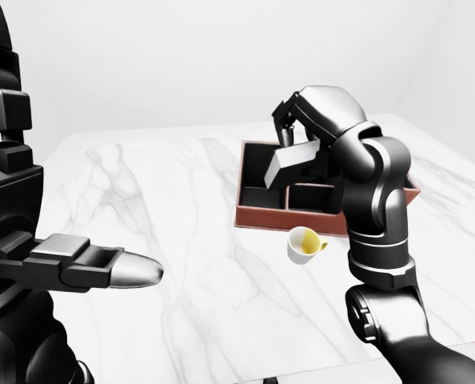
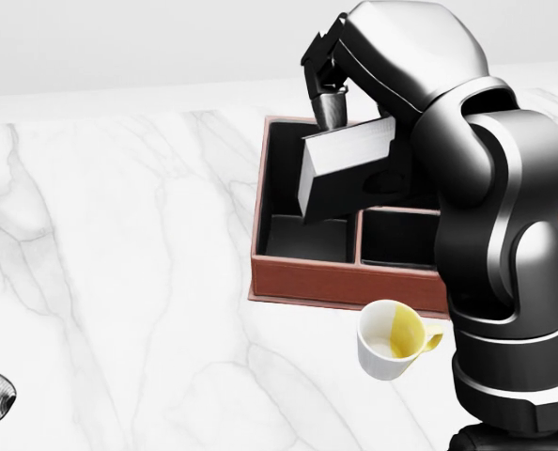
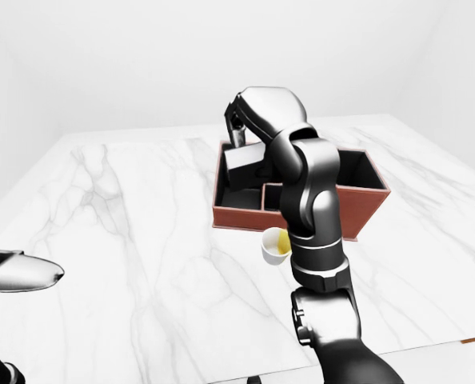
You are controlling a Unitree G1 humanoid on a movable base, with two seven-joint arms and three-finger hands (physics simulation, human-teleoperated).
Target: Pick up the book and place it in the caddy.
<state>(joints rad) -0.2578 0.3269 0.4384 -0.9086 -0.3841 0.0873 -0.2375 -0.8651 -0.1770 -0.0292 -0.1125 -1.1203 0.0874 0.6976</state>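
White marble table (image 2: 119, 282) under bare pale walls: the right hand (image 2: 331, 66) holds the book (image 2: 345, 174) above the caddy (image 2: 302, 282).

Its dark fingers (image 2: 328, 105) are clamped on the top edge of the book, a dark volume with white page edges that hangs tilted, lower corner down, over the caddy's leftmost compartment in the head view; whether it touches the box cannot be told. Red-brown outside and black inside, the divided caddy sits toward the table's upper right, the glossy black-and-silver right arm (image 2: 500, 244) rising before its right-hand sections. Just below the caddy's near wall stands a white cup (image 2: 392, 343) with a yellow inside, upright. At the left edge of the left-eye view the left hand (image 1: 93, 268) hovers well apart, fingers stretched out flat and gripping nothing.
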